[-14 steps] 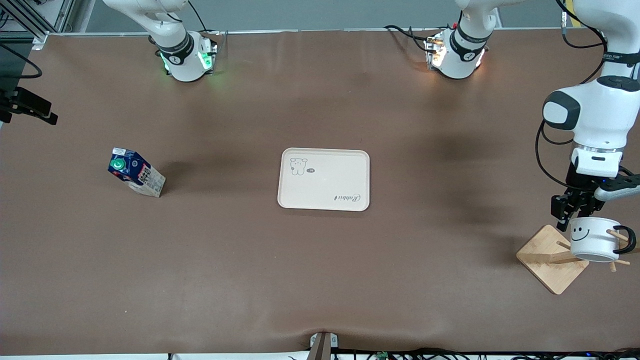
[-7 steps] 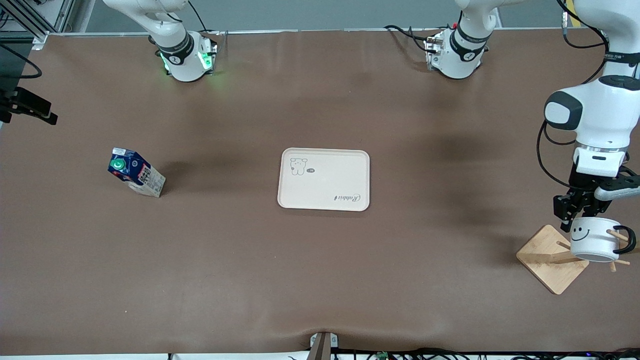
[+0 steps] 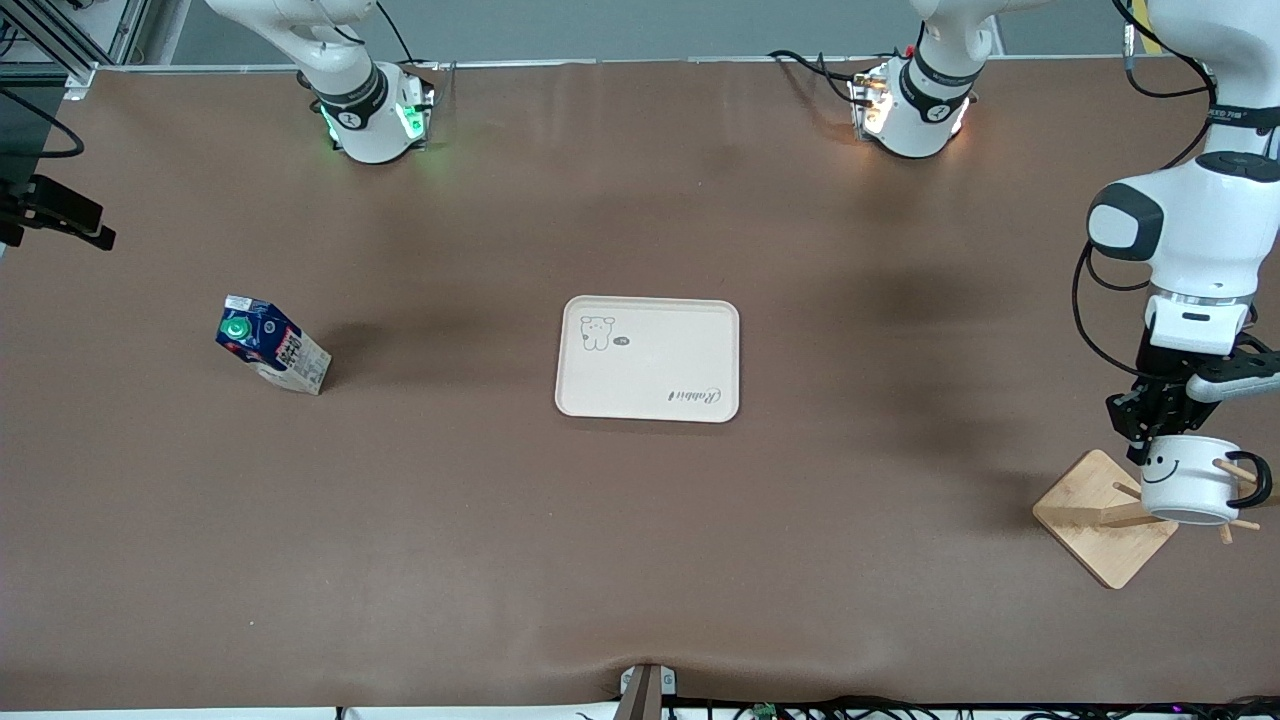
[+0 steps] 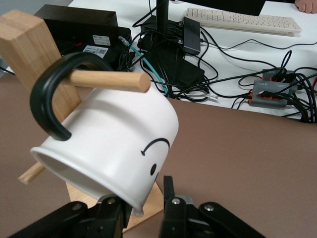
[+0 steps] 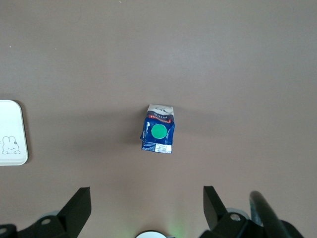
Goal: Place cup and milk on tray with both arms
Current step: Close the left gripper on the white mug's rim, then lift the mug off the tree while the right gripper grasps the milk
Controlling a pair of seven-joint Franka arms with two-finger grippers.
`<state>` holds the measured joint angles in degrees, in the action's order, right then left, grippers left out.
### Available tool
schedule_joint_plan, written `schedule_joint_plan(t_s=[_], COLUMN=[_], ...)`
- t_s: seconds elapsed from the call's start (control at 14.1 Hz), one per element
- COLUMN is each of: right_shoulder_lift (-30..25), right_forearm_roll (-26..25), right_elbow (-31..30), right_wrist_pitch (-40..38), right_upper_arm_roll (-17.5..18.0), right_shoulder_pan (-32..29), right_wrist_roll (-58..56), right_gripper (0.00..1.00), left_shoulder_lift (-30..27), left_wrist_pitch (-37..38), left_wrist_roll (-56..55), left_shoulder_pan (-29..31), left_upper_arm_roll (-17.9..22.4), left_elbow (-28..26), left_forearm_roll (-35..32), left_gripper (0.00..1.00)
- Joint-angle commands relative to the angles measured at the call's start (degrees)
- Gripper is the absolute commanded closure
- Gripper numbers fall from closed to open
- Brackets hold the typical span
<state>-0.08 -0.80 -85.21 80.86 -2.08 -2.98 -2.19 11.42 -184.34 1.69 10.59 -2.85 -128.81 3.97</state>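
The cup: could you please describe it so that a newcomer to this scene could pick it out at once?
Go to the left arm's end of the brown table, where a wooden peg stand sits. The cup hangs from a peg there, at the left hand. It alone is white with a black smiley face and loop handle.

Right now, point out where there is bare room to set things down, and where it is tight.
The tray carries nothing. Bare table lies between it and the milk, and nearer the front camera. It is tight at the left arm's end: the left gripper straddles the rim of the cup, which hangs on the wooden stand. The right gripper waits, open, above the milk.
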Motion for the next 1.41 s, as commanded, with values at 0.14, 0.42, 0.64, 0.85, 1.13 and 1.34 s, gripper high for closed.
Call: schedule_joint_plan(t_s=[0.14, 0.42, 0.64, 0.85, 1.13, 1.34], right_shoulder_lift=[0.69, 0.87, 1.04, 1.13, 1.13, 1.31], right_forearm_roll=[-0.08, -0.08, -0.08, -0.08, 0.01, 0.45], right_elbow=[1.36, 1.36, 1.36, 1.36, 1.36, 1.36], right_wrist_pitch=[-0.71, -0.79, -0.71, -0.79, -0.71, -0.79], right_upper_arm_roll=[0.58, 0.58, 0.58, 0.58, 0.58, 0.67], right_shoulder_pan=[-0.80, -0.80, -0.97, -1.06, -1.15, -1.24], right_wrist_roll=[0.52, 0.52, 0.52, 0.52, 0.52, 0.52], right_gripper=[0.00, 0.00, 0.00, 0.00, 0.00, 0.00], left_shoulder_lift=[0.97, 0.97, 0.97, 0.80, 0.36, -0.61], left_wrist_pitch=[-1.02, -1.02, -1.02, -1.02, -0.58, 0.03], left_wrist_roll=[2.09, 2.18, 2.18, 1.92, 1.74, 1.74], left_shoulder_pan=[-0.13, -0.39, -0.92, -1.71, -1.71, -1.71], left_upper_arm_roll=[-0.23, -0.32, -0.49, -0.93, -1.81, -2.86], left_elbow=[0.76, 0.49, 0.32, 0.41, 0.58, 0.49], left_forearm_roll=[-0.10, -0.11, -0.11, -0.19, -0.19, -0.11], left_gripper=[0.80, 0.97, 1.00, 1.00, 1.00, 1.00])
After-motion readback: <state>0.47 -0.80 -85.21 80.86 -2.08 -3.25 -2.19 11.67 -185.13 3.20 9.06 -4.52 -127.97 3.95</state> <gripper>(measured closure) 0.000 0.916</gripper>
